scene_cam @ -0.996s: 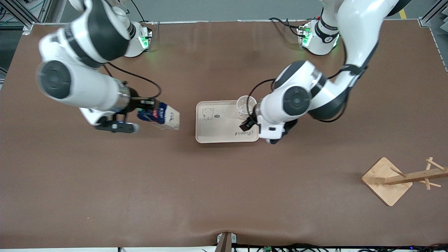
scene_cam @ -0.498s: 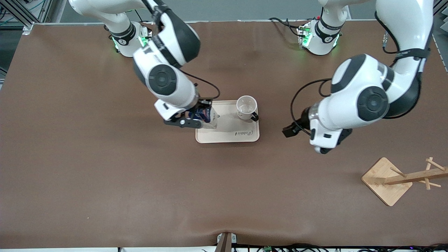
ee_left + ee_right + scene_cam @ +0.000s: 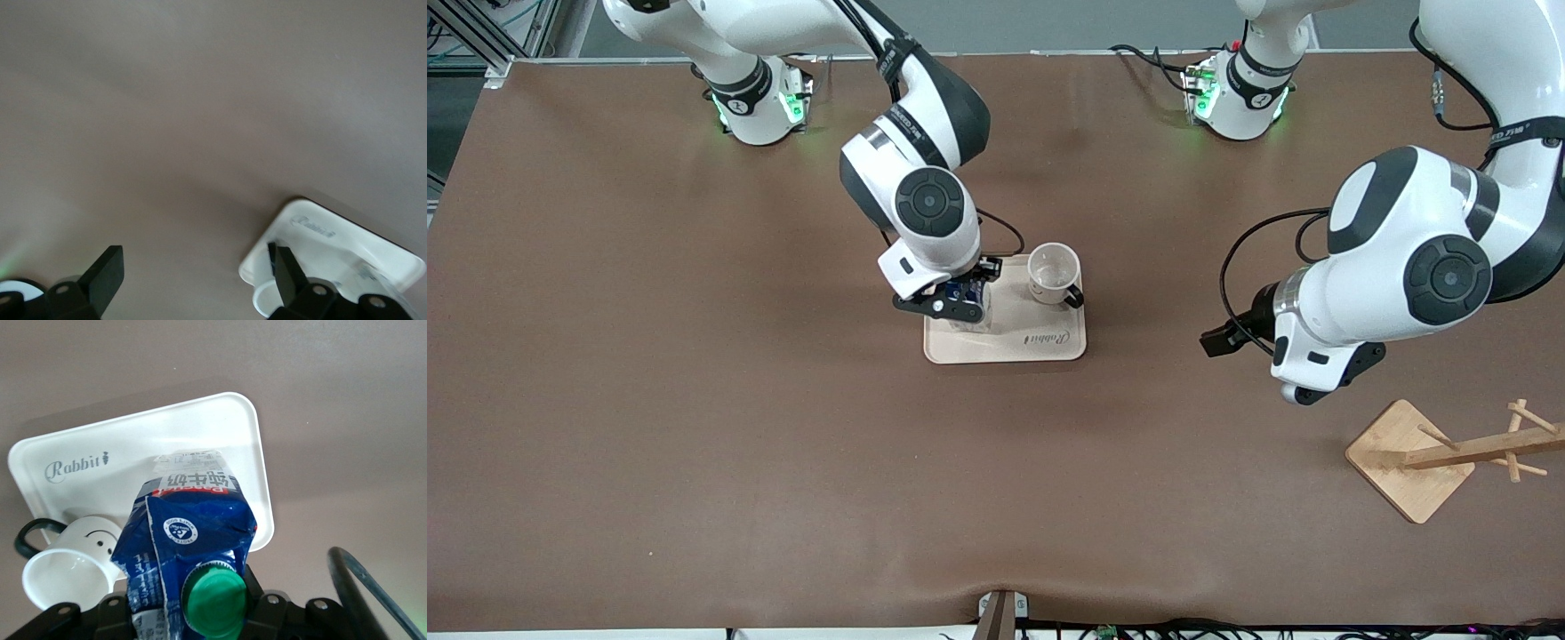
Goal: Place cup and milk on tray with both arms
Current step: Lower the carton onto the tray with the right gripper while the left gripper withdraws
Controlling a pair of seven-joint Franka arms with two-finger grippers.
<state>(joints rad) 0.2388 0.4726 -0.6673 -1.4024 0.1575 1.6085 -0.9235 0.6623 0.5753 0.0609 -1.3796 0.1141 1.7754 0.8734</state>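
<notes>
Right tool (image 3: 958, 300) gripping the milk (image 3: 966, 293) by its upper part, just under the green cap (image 3: 213, 600), and holding it over the tray (image 3: 1005, 342), at the end toward the right arm's base. Cup (image 3: 1054, 274) standing upright on the tray at the end toward the left arm (handle pointing toward the left arm's end of the tabletop (image 3: 783, 462)), apart from the milk. Left tool (image 3: 193, 280) hanging over bare tabletop between the tray and the wooden rack (image 3: 1449, 455), fingers (image 3: 103, 280) spread wide, gripping nothing.
</notes>
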